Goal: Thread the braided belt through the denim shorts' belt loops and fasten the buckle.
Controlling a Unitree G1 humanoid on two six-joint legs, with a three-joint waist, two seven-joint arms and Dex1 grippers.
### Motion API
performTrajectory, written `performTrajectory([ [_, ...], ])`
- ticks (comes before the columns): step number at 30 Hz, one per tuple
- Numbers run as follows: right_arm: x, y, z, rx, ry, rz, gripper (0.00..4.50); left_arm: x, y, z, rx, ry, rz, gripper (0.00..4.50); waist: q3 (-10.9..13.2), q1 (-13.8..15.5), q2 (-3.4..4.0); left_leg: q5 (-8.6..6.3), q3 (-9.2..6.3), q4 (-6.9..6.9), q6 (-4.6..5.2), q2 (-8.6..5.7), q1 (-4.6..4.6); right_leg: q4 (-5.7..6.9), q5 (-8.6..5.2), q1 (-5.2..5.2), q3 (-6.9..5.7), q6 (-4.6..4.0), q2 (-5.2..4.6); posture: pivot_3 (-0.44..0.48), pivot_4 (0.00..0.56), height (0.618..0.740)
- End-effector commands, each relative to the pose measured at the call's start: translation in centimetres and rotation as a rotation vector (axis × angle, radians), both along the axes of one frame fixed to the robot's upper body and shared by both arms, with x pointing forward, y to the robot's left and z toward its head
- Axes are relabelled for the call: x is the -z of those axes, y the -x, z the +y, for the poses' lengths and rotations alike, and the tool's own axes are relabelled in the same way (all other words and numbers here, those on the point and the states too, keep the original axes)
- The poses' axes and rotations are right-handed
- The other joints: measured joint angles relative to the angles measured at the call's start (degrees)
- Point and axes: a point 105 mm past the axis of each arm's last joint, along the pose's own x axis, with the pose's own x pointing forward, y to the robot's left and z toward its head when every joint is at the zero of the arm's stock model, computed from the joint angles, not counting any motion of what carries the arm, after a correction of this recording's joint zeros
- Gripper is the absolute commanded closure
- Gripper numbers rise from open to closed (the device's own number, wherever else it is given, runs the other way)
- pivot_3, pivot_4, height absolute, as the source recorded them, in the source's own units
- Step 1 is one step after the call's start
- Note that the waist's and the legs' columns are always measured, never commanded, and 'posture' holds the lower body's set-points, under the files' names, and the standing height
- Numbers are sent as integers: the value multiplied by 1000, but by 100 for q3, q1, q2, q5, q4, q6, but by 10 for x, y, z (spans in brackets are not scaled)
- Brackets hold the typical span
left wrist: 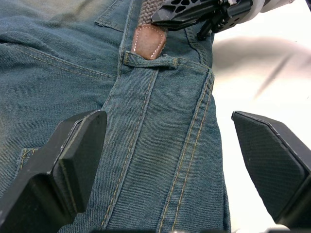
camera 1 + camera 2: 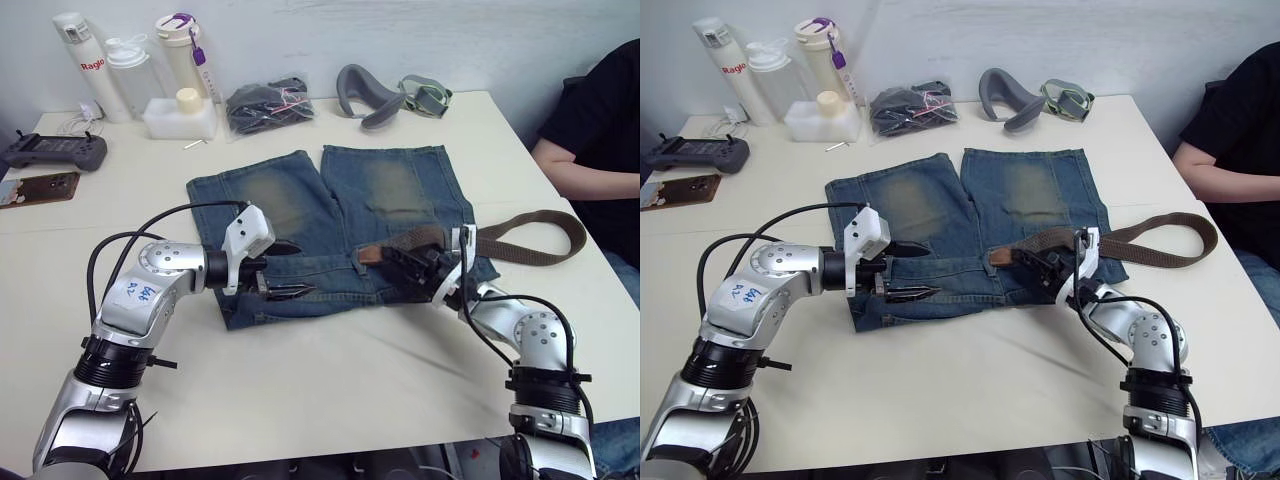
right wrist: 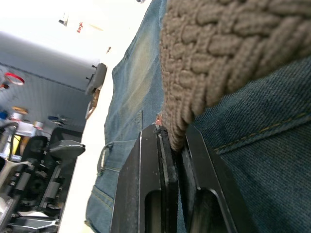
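Observation:
The denim shorts (image 2: 390,190) lie flat on the table (image 2: 350,370), waistband toward me. The braided belt (image 3: 218,53) curves in from the right and runs along the waistband. Its tan tip (image 1: 148,41) rests against the edge of a belt loop (image 1: 148,61) near the middle of the waist. My right gripper (image 2: 405,262) is shut on the belt a little behind the tip. My left gripper (image 2: 303,268) hovers open over the waistband to the left of that loop, its fingers (image 1: 73,160) spread wide with only denim between them. The buckle is hidden.
Bottles (image 2: 130,70), a white box (image 2: 180,115), a dark bundle in a clear bag (image 2: 270,105) and a grey strap piece (image 2: 365,95) line the back edge. A controller (image 2: 55,152) lies at the far left. A person (image 2: 600,130) sits at the right.

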Motion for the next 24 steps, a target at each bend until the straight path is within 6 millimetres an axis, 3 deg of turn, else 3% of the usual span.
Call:
performTrajectory([
  [1, 4, 4, -2, -8, 55, -13, 4466, -16, 3, -2, 20, 16, -59, 0, 0, 1, 0, 0, 0, 0, 0, 0, 0, 0, 0, 0, 0, 0, 0, 0, 150, 740],
  [8, 4, -1, -15, 59, 50, -21, 4466, -15, 3, -2, 21, 18, -59, 0, 0, 3, 0, 0, 0, 2, 0, 0, 0, 0, 0, 2, 0, 0, 0, 0, 150, 740],
  [14, 6, 4, -1, 24, 60, -21, 4466, -15, 3, -4, 25, 19, -58, 0, 0, 15, 0, 0, 0, 4, 0, -1, 1, -1, 0, 5, 0, 0, -1, 0, 150, 740],
  [19, 6, -6, -12, 114, 102, -36, 4466, -15, 3, -5, 28, 20, -59, 0, 0, 7, 0, 0, 0, 3, -1, 0, 4, 0, 0, 5, 0, 0, 0, 0, 150, 740],
  [24, 5, -2, -6, 87, 133, -53, 4466, -15, 3, -6, 31, 21, -57, 0, 0, 7, 0, 0, 0, 4, -1, -1, 5, 1, 0, 7, 0, 0, 0, 0, 150, 740],
])
